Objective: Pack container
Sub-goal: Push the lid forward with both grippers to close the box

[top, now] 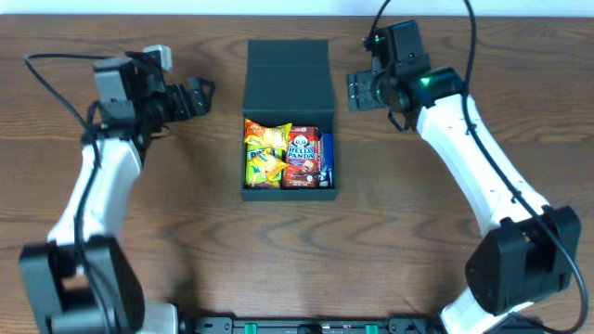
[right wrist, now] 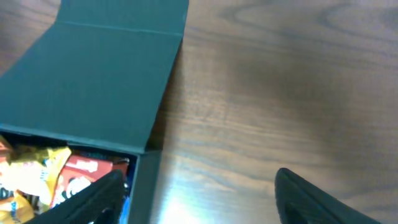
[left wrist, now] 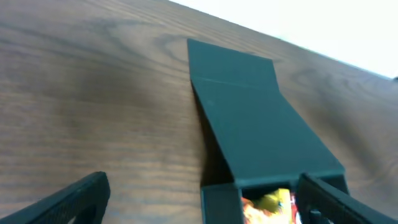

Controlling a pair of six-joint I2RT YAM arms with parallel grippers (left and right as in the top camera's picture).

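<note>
**Inspector:** Where is the box (top: 289, 193)?

**Assessor:** At the centre of the bench (top: 167, 241), squarely between the two arms. Its lid (top: 288, 82) is thrown back on the far side, hinged at the rear wall. In the left wrist view the lid seems to slope up off the bench, but I cannot tell the angle.

**Inspector:** Contents?

**Assessor:** Several packets fill the open part from wall to wall. Yellow packets are piled on the left, a red biscuit packet (top: 302, 158) is in the middle, and a blue packet (top: 326, 160) sits tight against the right wall. Whether any of them stands above the rim cannot be confirmed from overhead.

**Inspector:** End effectors?

**Assessor:** The left end effector (top: 199, 96) has its fingers spread and holds nothing, and it sits near the lid's left edge. The right end effector (top: 354, 91) is likewise spread and empty, just beside the lid's right edge. Neither touches the lid.

**Inspector:** Why are they stationed there?

**Assessor:** In my judgement the filling looks complete and closing is the step in hand. Each end effector faces a side edge of the lid, which suits tipping it forward.

**Inspector:** Clearance?

**Assessor:** The bench is bare on both flanks and in front of the box. Behind the lid there is little room before the far edge of the bench, so an approach from the rear would be cramped. The lid's end flap must clear the front wall, and the packets near that wall could catch it.
</note>
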